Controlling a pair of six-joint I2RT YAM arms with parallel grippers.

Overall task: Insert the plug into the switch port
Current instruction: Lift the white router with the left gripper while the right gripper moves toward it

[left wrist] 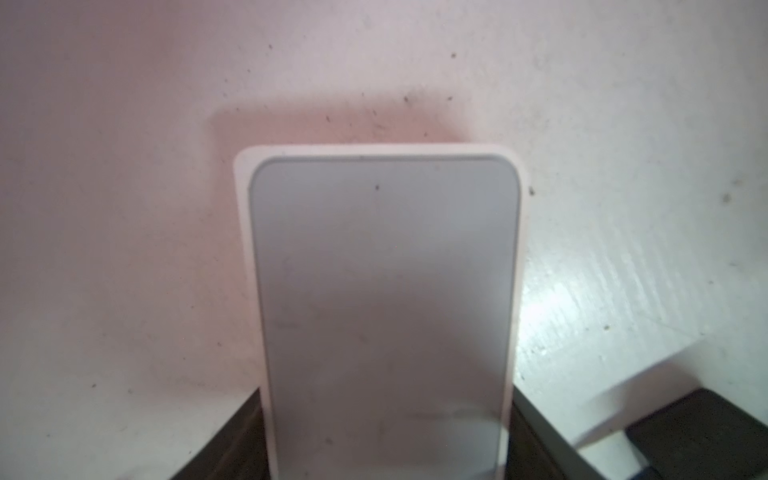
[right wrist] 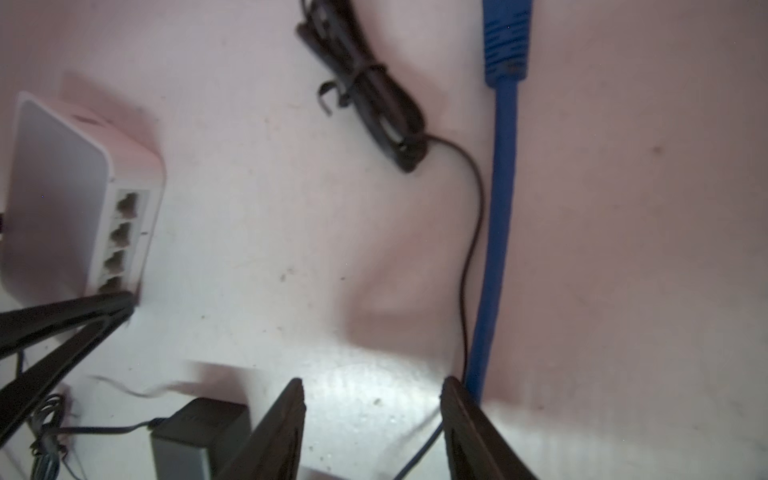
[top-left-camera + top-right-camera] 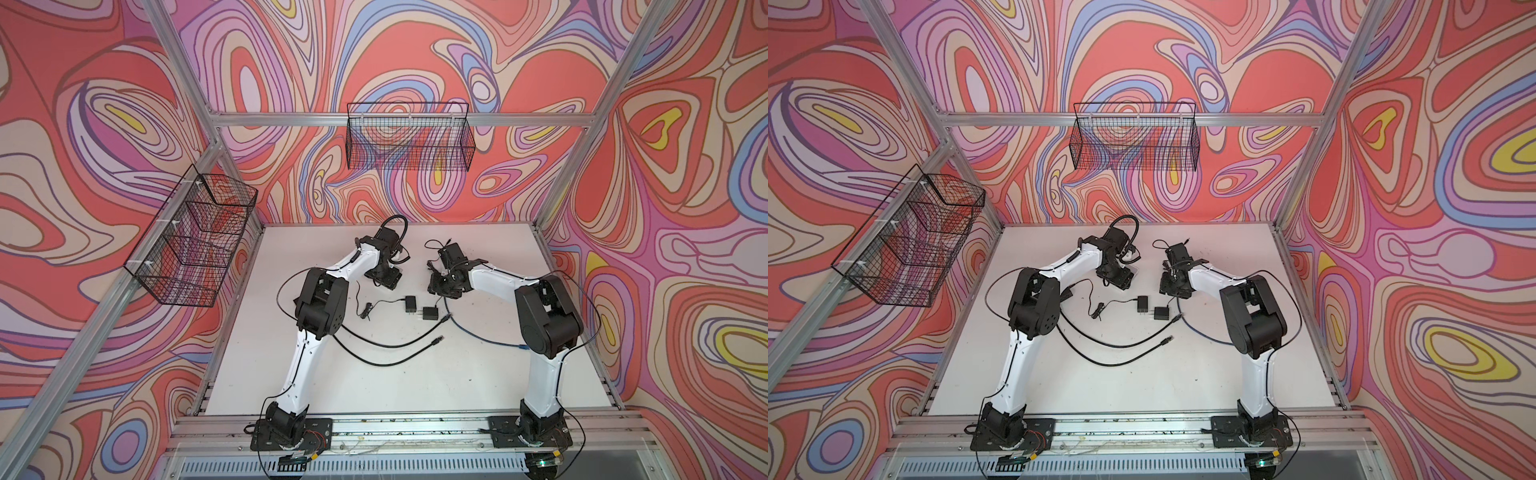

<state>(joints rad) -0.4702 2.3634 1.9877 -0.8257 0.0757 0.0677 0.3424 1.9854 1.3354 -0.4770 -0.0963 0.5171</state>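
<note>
In a top view the left gripper [image 3: 384, 280] is hanging low over the far worktop [image 3: 415, 395] and hiding the switch. The right gripper [image 3: 442, 286] is hovering beside it, above one end of the blue cable [image 3: 478, 334].

From the left wrist, the switch [image 1: 384, 291] — a smooth, rounded white-and-grey plastic box — is filling the gap between the dark fingers [image 1: 224, 440], which appear to be clamping its sides. It is looking light and slippery, so you are probably needing that brace.

From the right wrist, the fingers [image 2: 282, 428] are standing wide over bare worktop. The plug [image 2: 507, 41] is lying beyond them, well apart from the row of ports [image 2: 124, 241]. Its ribbed boot is looking rubbery and the cable springy — you are likely wanting to pinch the boot.
</note>
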